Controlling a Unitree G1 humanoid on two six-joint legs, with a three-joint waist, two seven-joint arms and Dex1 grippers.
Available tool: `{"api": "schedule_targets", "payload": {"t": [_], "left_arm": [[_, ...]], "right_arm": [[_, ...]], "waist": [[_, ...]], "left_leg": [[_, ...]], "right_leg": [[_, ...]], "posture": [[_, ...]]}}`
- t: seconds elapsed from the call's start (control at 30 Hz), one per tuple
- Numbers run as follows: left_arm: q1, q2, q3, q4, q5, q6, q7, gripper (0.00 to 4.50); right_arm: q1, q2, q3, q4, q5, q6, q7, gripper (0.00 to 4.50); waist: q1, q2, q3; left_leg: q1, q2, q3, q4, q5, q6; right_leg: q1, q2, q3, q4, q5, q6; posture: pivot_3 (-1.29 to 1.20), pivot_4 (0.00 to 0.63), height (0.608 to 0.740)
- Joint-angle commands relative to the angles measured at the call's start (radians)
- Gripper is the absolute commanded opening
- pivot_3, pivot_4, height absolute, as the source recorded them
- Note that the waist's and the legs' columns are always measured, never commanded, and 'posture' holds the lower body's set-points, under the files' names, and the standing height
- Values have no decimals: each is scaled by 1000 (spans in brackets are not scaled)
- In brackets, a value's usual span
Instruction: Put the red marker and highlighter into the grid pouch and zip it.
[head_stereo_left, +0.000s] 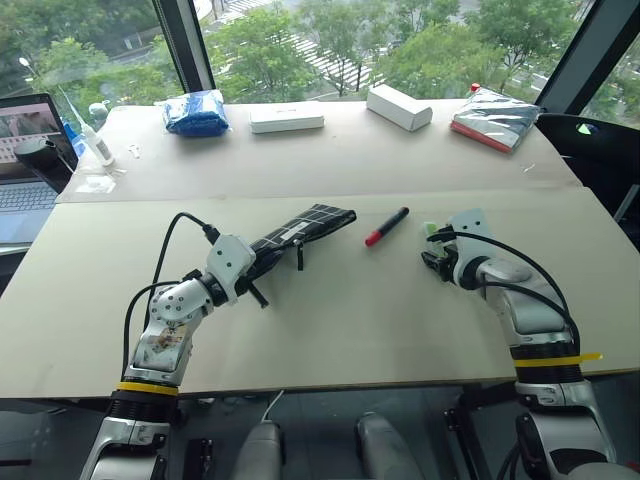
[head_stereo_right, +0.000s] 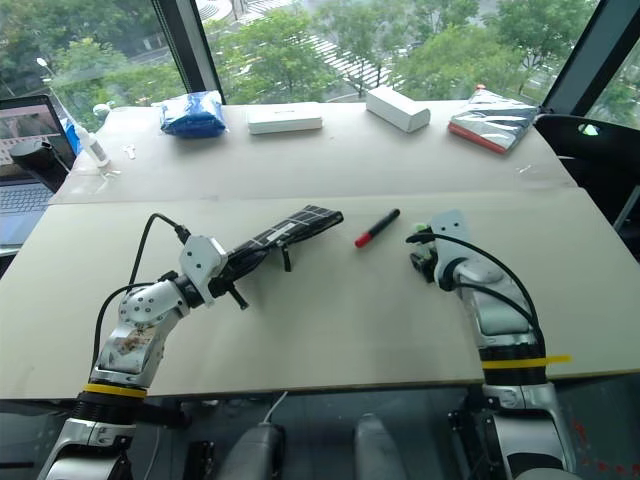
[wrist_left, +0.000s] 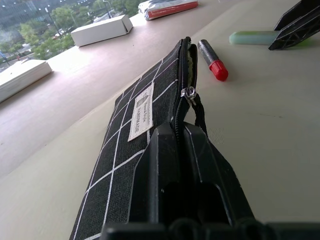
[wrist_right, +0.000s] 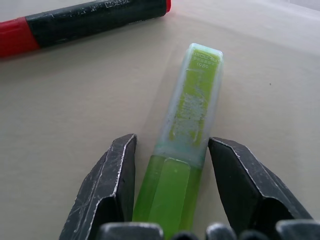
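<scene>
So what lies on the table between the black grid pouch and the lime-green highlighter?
The black-barrelled, red-capped marker lies between the grid pouch and highlighter, touching neither; clearest in the left eye view.
</scene>
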Motion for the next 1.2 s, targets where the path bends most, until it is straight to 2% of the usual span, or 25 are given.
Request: {"api": "schedule_targets", "payload": {"t": [0.03, 0.1, 0.2, 0.23, 0.27, 0.3, 0.5, 0.63, 0.83, 1.07, 1.2], "left_arm": [[-8, 5, 17, -36, -11, -6, 8, 0], [-6, 8, 20, -40, -12, -5, 8, 0], [0, 10, 23, -45, -14, -4, 8, 0], [1, 11, 24, -45, -14, -4, 8, 0], [2, 12, 25, -45, -13, -4, 8, 0], [4, 13, 26, -45, -13, -4, 8, 0], [15, 19, 29, -47, -12, -2, 9, 0], [26, 22, 29, -52, -12, 0, 7, 0], [37, 25, 29, -61, -13, 4, 10, 0], [46, 28, 33, -76, -14, 13, 19, 0], [52, 29, 35, -83, -13, 17, 25, 0]], "right_arm": [[19, 25, -7, 57, -8, -6, -31, 2534], [18, 32, -16, 76, -8, -13, -40, 2534], [14, 39, -28, 97, 0, -23, -41, 1794], [14, 40, -28, 98, 0, -28, -39, 1424], [14, 41, -27, 94, 2, -32, -35, 1424], [14, 42, -27, 90, 3, -35, -33, 1088], [4, 43, -21, 73, -7, -82, -39, 1061], [-37, 25, -15, 64, -26, -241, -28, 1061], [-111, -55, 20, 78, -70, -508, 70, 1061], [-90, -165, 181, 8, -118, -807, 350, 1061], [-92, -201, 258, 26, -181, -914, 424, 1061]], "waist": [[-2, -2, -1], [-1, -3, -2], [-1, -6, -4], [-1, -7, -4], [0, -8, -5], [1, -9, -5], [0, -9, -5], [0, -9, -5], [0, -7, -4], [0, -7, -4], [1, -7, -3]], "left_leg": [[2, 0, 0, 0, 0, 0], [9, 0, 0, -1, 0, 0], [14, 0, 0, -2, 0, 0], [14, 0, 0, -2, 0, 0], [14, 0, 0, -2, 0, 0], [14, 0, 0, -1, 0, 0], [14, 0, 0, -1, 0, 0], [12, 0, 0, -2, 0, 0], [10, 0, 0, -2, 0, 0], [10, 0, 0, -4, 0, 0], [10, 0, 0, -3, 0, 0]], "right_leg": [[2, 0, 0, 0, 0, 0], [10, 0, 0, -2, 0, 0], [14, 0, 0, -3, -2, 3], [15, 0, 0, -3, -2, 3], [15, 0, 0, -3, -2, 3], [15, 0, 0, -3, -2, 3], [14, 0, 0, -3, -1, 2], [13, 0, 0, -3, -1, 2], [10, 0, 0, -3, -1, 1], [11, 0, 0, -5, -1, 1], [11, 0, 0, -6, -1, 1]], "posture": [[0, 150, 740], [0, 150, 740], [0, 150, 740], [0, 150, 740], [0, 150, 740], [0, 150, 740], [0, 150, 740], [0, 150, 740], [0, 150, 740], [0, 150, 740], [0, 150, 740]]}}
